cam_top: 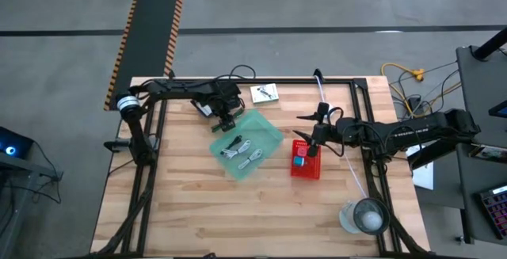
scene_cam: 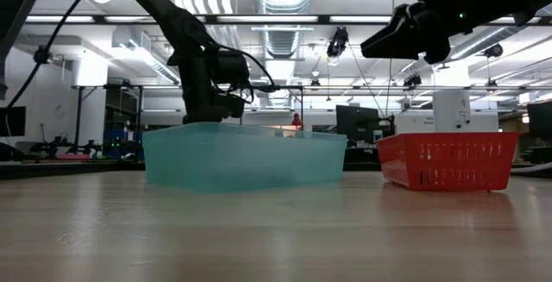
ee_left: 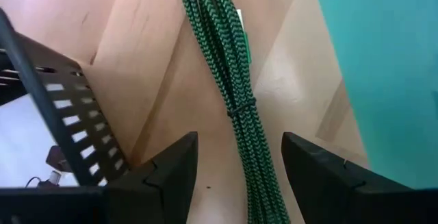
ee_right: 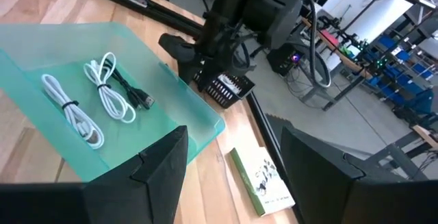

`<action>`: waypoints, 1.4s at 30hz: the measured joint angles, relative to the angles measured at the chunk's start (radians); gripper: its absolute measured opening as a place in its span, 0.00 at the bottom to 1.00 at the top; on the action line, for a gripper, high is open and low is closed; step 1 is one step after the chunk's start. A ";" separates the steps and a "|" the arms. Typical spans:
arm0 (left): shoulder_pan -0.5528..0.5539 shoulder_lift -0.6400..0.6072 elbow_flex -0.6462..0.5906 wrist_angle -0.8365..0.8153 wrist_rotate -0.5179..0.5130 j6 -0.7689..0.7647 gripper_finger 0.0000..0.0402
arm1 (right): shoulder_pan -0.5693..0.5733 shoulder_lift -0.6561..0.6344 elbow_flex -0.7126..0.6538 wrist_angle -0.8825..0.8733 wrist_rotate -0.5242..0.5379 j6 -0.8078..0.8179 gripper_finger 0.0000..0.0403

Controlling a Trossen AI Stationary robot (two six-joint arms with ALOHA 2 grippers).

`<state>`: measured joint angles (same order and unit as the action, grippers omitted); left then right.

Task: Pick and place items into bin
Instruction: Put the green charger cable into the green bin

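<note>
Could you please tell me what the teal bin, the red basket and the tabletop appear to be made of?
Teal bin: likely translucent plastic, since the cables inside show through its wall. Red basket: probably moulded plastic, with glossy mesh sides. Tabletop: wood, seemingly butcher-block, with visible pale planks and grain.

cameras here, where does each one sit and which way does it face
High view: overhead, straight down on the table, both arms, the green bin and the red basket.
Low view: table height, level across to the room; both arms above.
Left wrist view: down past the open left gripper at a green braided cable.
Right wrist view: past the open right gripper toward the left arm.
Shared: high and right wrist views both show the white cables in the bin.
</note>
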<state>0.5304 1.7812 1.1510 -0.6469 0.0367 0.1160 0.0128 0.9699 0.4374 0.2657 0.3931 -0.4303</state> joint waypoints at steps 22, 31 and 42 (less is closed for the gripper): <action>0.000 0.094 0.049 -0.045 -0.004 0.005 0.41 | 0.000 0.000 0.000 0.000 0.001 -0.080 0.54; -0.002 0.093 0.049 -0.051 0.006 0.050 0.04 | 0.000 0.000 0.000 0.000 0.001 -0.101 0.54; 0.000 0.049 0.095 -0.092 -0.020 0.022 0.01 | 0.000 -0.001 0.000 0.000 0.001 -0.106 0.54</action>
<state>0.5308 1.8301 1.2456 -0.7388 0.0166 0.1380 0.0128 0.9691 0.4374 0.2657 0.3943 -0.5358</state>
